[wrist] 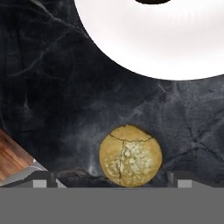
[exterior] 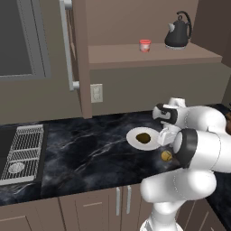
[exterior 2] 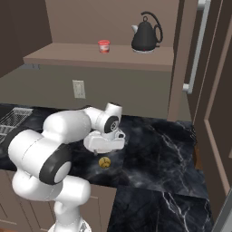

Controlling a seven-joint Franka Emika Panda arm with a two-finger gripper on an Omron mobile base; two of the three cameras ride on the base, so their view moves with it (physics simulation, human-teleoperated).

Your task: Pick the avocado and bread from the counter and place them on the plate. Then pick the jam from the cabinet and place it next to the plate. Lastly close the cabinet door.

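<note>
A white plate (exterior: 133, 139) lies on the black marble counter with the dark avocado (exterior: 143, 137) on it. The round, cracked bread (exterior: 166, 156) sits on the counter just in front of the plate. My gripper (exterior: 165, 143) hangs over the bread, pointing down. In the hand view its fingertips (wrist: 43, 179) stand wide apart on either side of the bread (wrist: 130, 155), below the plate (wrist: 153, 43), so my gripper (wrist: 110, 181) is open and holds nothing. The red-lidded jam (exterior: 145, 45) stands on the open cabinet's shelf. In the right base view the arm hides the plate.
A black kettle (exterior: 178, 31) stands right of the jam on the shelf. The cabinet door (exterior: 74, 49) hangs open, edge-on, at the shelf's left. A stove grate (exterior: 22, 149) lies far left on the counter. A wall outlet (exterior: 96, 93) sits under the shelf.
</note>
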